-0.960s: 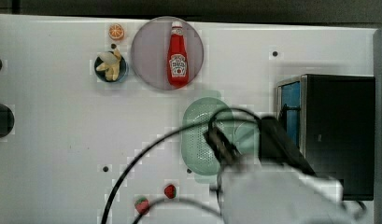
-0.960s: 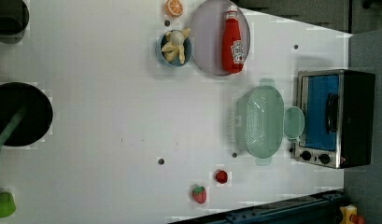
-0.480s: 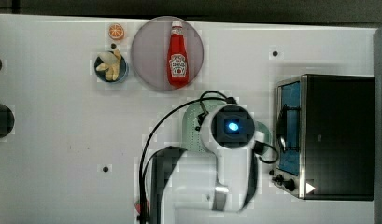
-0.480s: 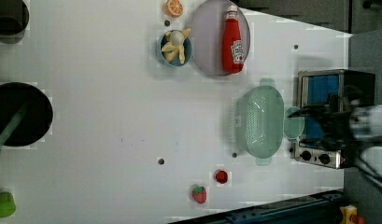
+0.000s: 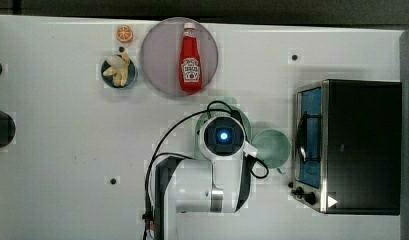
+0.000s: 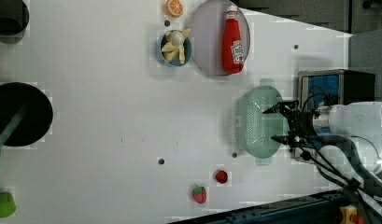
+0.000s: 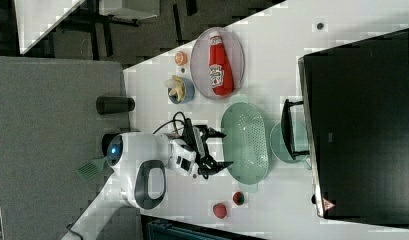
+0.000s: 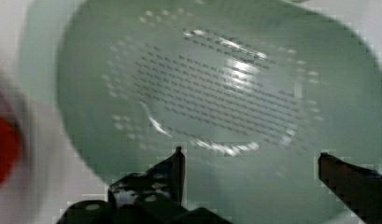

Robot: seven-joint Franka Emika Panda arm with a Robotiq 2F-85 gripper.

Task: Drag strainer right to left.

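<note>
Claw [image 6: 278,122] is spread wide, nothing btwn the fingers [image 8: 172,170], and hangs above the strainer [image 6: 254,122], pointing down into its holed inside per the wrist view; contact w/ the strainer can't be made out, looks apart. Strainer [image 7: 246,144] sits on the white counter [image 6: 109,116], long axis running up-down in the left view, just beside the toaster oven [image 5: 349,145] on the top view's right. The arm's wrist covers most of the strainer in the top view, w/ pale green rim [image 5: 198,132] peeking out round it. Small round green cup [image 5: 272,148] sits btwn strainer and oven, touching or nearly so. Up the top view: grey-lilac plate [image 5: 159,55] carrying a ketchup bottle [image 5: 190,59], a blue bowl of banana pieces [image 5: 119,72] and an orange slice [image 5: 124,33] to the top view's left of it. Strawberry [image 6: 199,194] and a small red fruit [image 6: 221,176] lie near the counter edge below the strainer in the left view.
</note>
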